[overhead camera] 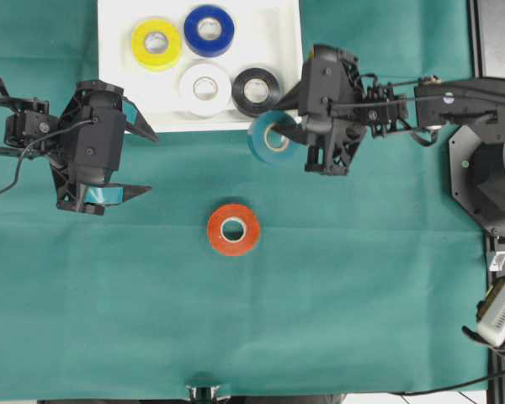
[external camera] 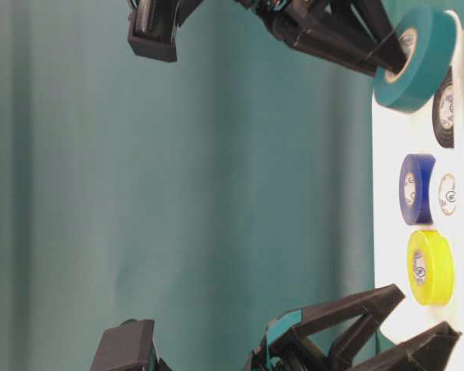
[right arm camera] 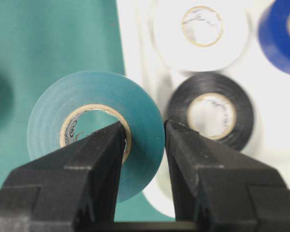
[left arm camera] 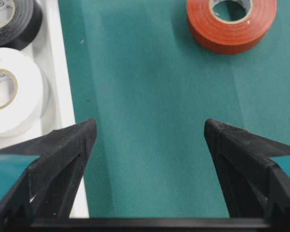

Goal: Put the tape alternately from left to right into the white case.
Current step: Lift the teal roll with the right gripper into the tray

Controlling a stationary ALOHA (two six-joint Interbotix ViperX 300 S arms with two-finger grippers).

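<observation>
My right gripper (right arm camera: pixel 144 126) is shut on the teal tape (overhead camera: pixel 265 143), one finger through its core and one outside its wall. It holds the roll above the front right corner of the white case (overhead camera: pixel 114 67). Inside the case lie yellow (overhead camera: pixel 156 44), blue (overhead camera: pixel 209 30), white (overhead camera: pixel 205 88) and black (overhead camera: pixel 257 91) rolls. A red roll (overhead camera: pixel 233 229) lies flat on the green cloth, mid-table. My left gripper (overhead camera: pixel 151 163) hangs open and empty by the case's front left corner, with the red roll (left arm camera: pixel 232 36) ahead to its right.
Black arm bases and equipment (overhead camera: pixel 488 168) stand along the right edge of the table. A green cloth (overhead camera: pixel 362 295) covers the table. The case's front rim (left arm camera: pixel 63 87) runs just beside my left gripper's left finger.
</observation>
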